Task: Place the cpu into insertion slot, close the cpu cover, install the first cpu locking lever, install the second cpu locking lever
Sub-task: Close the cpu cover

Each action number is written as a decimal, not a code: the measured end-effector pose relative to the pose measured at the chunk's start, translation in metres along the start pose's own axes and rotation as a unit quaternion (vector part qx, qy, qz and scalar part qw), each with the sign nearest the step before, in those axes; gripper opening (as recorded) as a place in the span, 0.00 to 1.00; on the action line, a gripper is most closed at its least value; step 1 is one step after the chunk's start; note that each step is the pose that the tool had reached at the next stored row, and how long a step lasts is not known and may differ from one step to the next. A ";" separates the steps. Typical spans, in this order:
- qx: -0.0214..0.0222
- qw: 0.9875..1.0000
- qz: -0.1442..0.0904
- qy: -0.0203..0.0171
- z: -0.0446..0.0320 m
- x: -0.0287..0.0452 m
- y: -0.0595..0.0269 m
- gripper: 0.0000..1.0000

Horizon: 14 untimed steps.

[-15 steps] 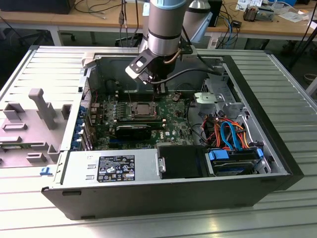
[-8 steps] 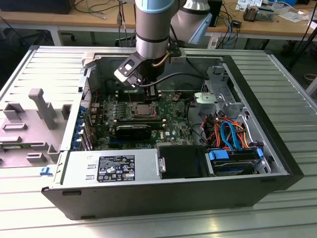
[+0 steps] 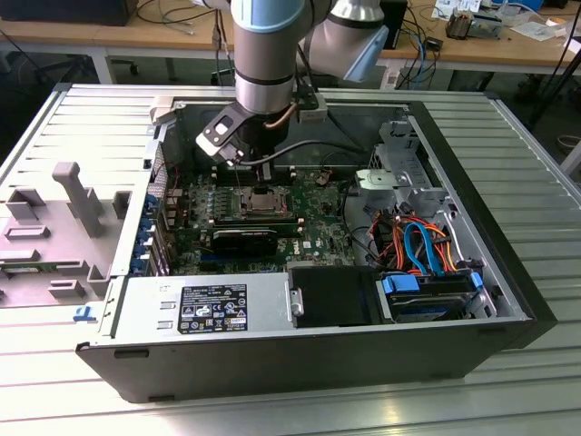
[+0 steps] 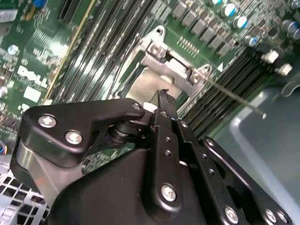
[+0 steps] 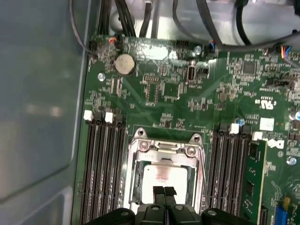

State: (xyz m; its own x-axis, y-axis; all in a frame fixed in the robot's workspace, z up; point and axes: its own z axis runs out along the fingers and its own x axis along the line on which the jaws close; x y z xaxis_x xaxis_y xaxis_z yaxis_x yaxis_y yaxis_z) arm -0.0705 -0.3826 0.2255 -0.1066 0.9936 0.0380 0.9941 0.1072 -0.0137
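Observation:
In the first wrist view the cpu (image 5: 161, 172), a pale silver square, lies flat in the insertion slot (image 5: 132, 187) on the green motherboard (image 5: 178, 89). The silver cpu cover (image 5: 164, 149) frames the chip and looks lowered around it. My gripper (image 5: 164, 190) hangs just above the chip's near edge, its two black fingertips pressed together and holding nothing. In the second wrist view the gripper (image 4: 162, 96) points at the socket's metal frame (image 4: 164, 65). A thin locking lever (image 4: 239, 101) sticks out sideways from it. In the exterior view the gripper (image 3: 261, 186) stands over the socket inside the open case.
Long black memory slots (image 5: 101, 164) flank the socket on both sides. The case wall (image 3: 118, 209) is at the exterior view's left. A power supply (image 3: 209, 309) sits at the front. A drive cage with orange and blue cables (image 3: 422, 245) is at the right.

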 end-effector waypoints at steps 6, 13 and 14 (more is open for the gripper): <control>0.000 1.000 0.000 0.000 0.0077 -0.0001 -0.0082 0.11; 0.000 1.000 0.000 0.000 0.0149 -0.0003 -0.0102 0.11; 0.000 1.000 0.000 0.000 0.0155 -0.0003 -0.0103 0.11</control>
State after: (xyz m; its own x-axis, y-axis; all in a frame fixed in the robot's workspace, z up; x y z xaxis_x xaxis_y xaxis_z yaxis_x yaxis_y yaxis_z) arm -0.0810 -0.3834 0.2101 -0.1072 0.9935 0.0380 0.9941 0.1078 -0.0136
